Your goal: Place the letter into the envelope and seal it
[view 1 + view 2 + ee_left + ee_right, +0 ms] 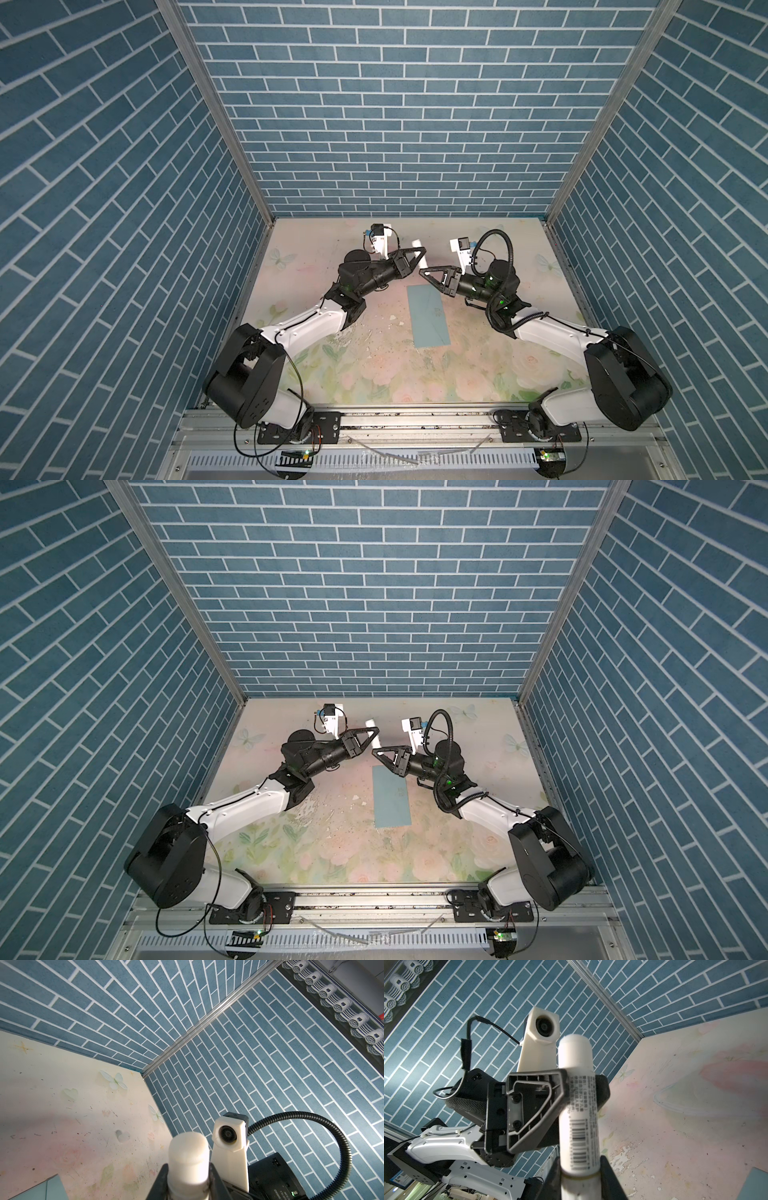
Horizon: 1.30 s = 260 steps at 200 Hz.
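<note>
**2 grippers on 1 glue stick, envelope flat on the bench**

The left gripper (420, 257) is clamped across the middle of a white glue stick (417, 244), with its 2 dark fingers pressed to opposite sides of the tube. In the left wrist view the stick's rounded white end pokes out beyond those fingers.

The right gripper (424, 274) meets the left one almost tip to tip. In the right wrist view its 2 fingers sit against both sides of the stick's other end, closed on it just past the barcode label. The stick therefore spans the 2 grippers and is held clear of the bench (540, 328). The left gripper's hold is farther along the tube than the right one's.

The teal envelope (428, 318) lies flat on the bench just below the right gripper. Its nearest short edge is close under that gripper's fingertips, and its long sides run away from both grippers toward the arm bases. Neither gripper touches it. Faint crease lines cross its face. Whether the flap is stuck down, and what the envelope holds, cannot be told from these views. Each wrist view catches only 1 teal corner of it.

Farther out, the bench has a pale floral print, scuffed and flaking between the left arm and the envelope. Blue brick-pattern walls (415, 124) enclose it on 3 sides.
</note>
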Tool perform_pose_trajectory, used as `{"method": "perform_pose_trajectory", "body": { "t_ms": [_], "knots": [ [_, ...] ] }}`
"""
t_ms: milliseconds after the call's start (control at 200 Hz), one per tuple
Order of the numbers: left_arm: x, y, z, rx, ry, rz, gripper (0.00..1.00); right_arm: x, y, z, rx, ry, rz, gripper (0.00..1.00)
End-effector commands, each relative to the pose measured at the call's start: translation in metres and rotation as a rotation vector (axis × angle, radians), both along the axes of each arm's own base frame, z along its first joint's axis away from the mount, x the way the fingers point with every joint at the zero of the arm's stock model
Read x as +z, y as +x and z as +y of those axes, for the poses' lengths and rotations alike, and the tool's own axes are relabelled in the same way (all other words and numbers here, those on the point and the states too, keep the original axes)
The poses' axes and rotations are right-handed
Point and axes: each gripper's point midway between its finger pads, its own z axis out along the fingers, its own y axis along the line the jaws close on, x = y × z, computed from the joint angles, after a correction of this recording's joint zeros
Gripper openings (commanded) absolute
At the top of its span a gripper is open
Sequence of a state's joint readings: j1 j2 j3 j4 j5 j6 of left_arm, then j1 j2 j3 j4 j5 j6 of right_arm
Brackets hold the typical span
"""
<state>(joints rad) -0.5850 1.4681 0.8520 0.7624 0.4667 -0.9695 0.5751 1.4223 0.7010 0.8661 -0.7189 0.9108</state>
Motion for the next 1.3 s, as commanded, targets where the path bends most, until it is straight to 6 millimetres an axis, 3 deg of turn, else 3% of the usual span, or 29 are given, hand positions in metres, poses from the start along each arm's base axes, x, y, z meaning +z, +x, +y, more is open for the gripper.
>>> {"method": "perform_pose_trajectory", "body": {
  "t_ms": [0,115,165,435,735,985,1295],
  "knots": [
    [0.008,-0.005,0.004,0.007,-0.003,-0.047,0.00,0.004,0.000,-0.002,-0.020,0.013,-0.003,0.10],
    [0.001,-0.003,0.005,0.019,0.029,-0.042,0.00,-0.001,0.008,-0.006,-0.080,-0.047,0.008,0.00],
    [-0.003,-0.003,0.005,0.024,0.047,-0.042,0.00,-0.005,0.013,-0.010,-0.135,-0.099,0.002,0.00],
    [-0.019,-0.001,0.008,0.053,0.125,-0.032,0.00,-0.024,0.041,-0.045,-0.527,-0.654,-0.114,0.00],
    [-0.025,0.001,0.008,0.069,0.142,-0.027,0.00,-0.008,0.054,-0.045,-0.848,-1.066,-0.336,0.00],
    [-0.026,0.001,0.008,0.070,0.140,-0.030,0.00,-0.015,0.048,-0.019,-0.770,-1.044,-0.362,0.00],
    [-0.020,-0.003,0.005,0.044,0.118,-0.063,0.00,-0.006,0.033,0.000,-0.546,-0.725,-0.296,0.00]
  ]
}}
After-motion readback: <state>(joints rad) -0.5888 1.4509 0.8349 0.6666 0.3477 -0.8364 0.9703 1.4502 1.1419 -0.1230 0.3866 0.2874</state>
